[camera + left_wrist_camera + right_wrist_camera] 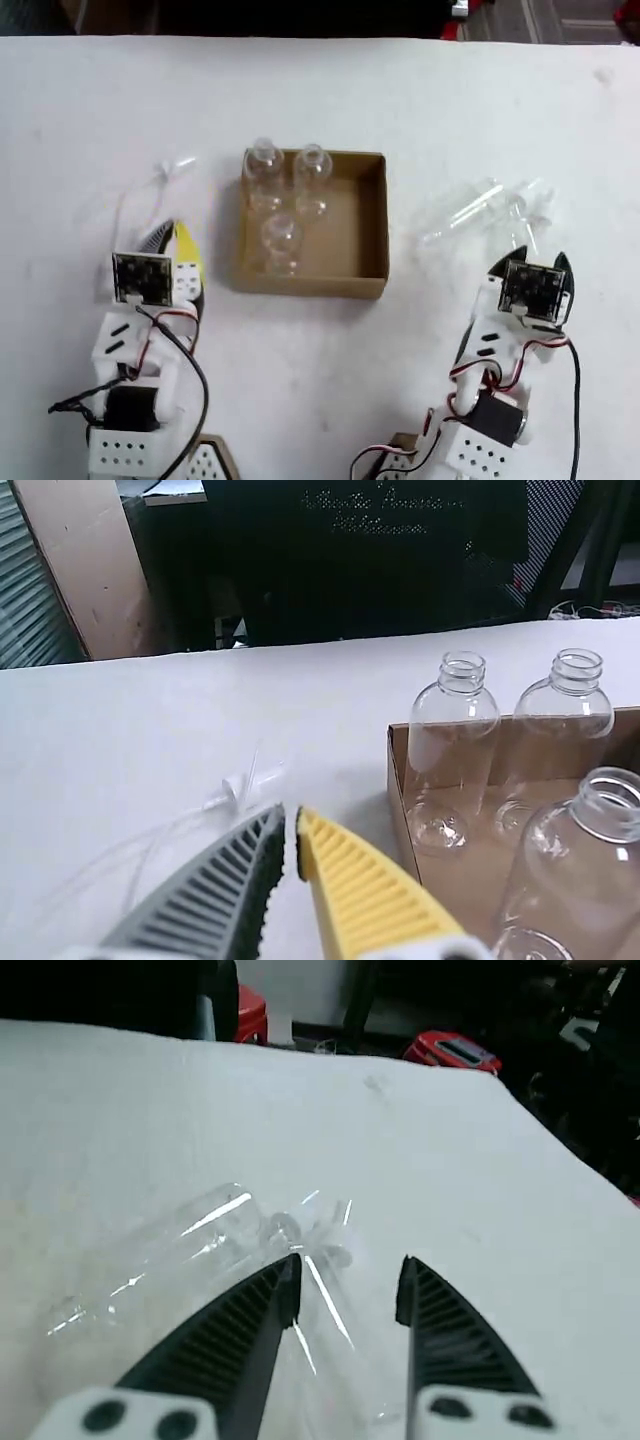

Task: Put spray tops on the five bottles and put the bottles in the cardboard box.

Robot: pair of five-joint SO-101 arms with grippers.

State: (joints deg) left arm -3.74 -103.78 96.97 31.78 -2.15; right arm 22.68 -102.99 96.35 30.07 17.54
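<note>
- Box [377,215]: 3 upright bottles [311,168] fill its left side; right half bare, open from above.
- Table [320,370] betw. box & right-hand clutter: free lane.
- Lying bottle [462,213] + spray top [318,1245] block just ahead of right gripper [347,1285].

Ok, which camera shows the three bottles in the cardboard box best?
The left wrist view: the three bottles stand side-on and close in the cardboard box, their bare open necks plain to see. The high view looks down on their mouths. The right wrist view faces a lying bottle on the table instead.
</note>
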